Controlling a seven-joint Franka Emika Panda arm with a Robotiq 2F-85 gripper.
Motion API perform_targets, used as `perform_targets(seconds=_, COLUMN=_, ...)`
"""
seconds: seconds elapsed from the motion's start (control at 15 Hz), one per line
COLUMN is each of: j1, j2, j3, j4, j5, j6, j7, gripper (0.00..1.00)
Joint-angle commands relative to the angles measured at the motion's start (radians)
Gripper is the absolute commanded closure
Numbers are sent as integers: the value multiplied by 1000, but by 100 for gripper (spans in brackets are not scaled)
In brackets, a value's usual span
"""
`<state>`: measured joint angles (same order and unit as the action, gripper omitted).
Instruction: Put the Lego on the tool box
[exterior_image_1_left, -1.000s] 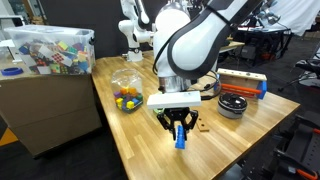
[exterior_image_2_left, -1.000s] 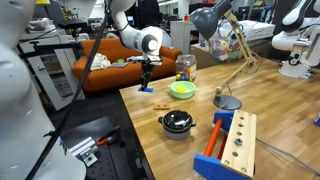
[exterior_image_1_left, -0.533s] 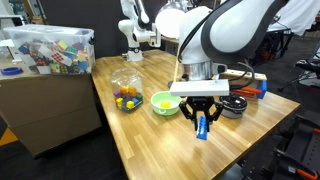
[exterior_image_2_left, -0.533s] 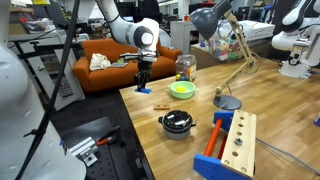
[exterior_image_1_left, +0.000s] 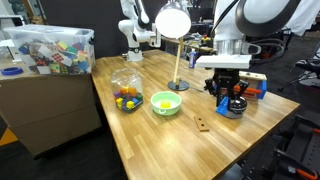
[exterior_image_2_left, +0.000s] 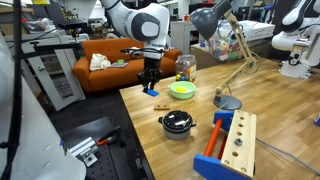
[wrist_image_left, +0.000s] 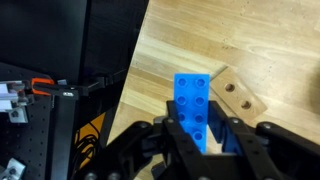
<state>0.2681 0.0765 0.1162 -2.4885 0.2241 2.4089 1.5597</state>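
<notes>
My gripper (exterior_image_1_left: 222, 92) is shut on a blue Lego brick (wrist_image_left: 195, 105) and holds it roughly flat above the wooden table. In the wrist view the fingers (wrist_image_left: 200, 138) clamp the brick's lower half. A small wooden piece with holes (wrist_image_left: 237, 93) lies just beyond it, close to the table edge. The tool box (exterior_image_1_left: 250, 83) is a wooden rack with blue ends and an orange rod, and it stands behind the gripper in that exterior view. It also shows at the near right in an exterior view (exterior_image_2_left: 230, 145), far from the gripper (exterior_image_2_left: 150, 80).
A black pot (exterior_image_2_left: 178, 122) stands between gripper and tool box. A green bowl (exterior_image_1_left: 165, 103), a jar of coloured pieces (exterior_image_1_left: 126, 90) and a desk lamp (exterior_image_1_left: 173, 22) stand on the table. A bin of blocks (exterior_image_1_left: 50, 50) is beside it. The floor lies past the table edge (wrist_image_left: 130, 90).
The arm has swung across the table with the Lego still held, moving away from the front edge toward the pot and tool box side and rising somewhat.
</notes>
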Motion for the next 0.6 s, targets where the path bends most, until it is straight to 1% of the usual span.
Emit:
perform_targets(seconds=0.0, j1=-61, j2=-106, j3=3, j4=-104, j5=86, j6=23, j7=15, gripper=90)
perform_targets(seconds=0.2, j1=-87, j2=-164, j3=5, j4=-143, j5=141, j6=10, j7=-21, gripper=90)
perform_targets(seconds=0.27, j1=-92, j2=-119, j3=8, j4=-111, j5=96, j6=-2, j7=-1, gripper=65)
perform_targets(seconds=0.53, j1=-93, j2=-151, j3=13, j4=-130, j5=117, j6=-2, j7=-4, gripper=65)
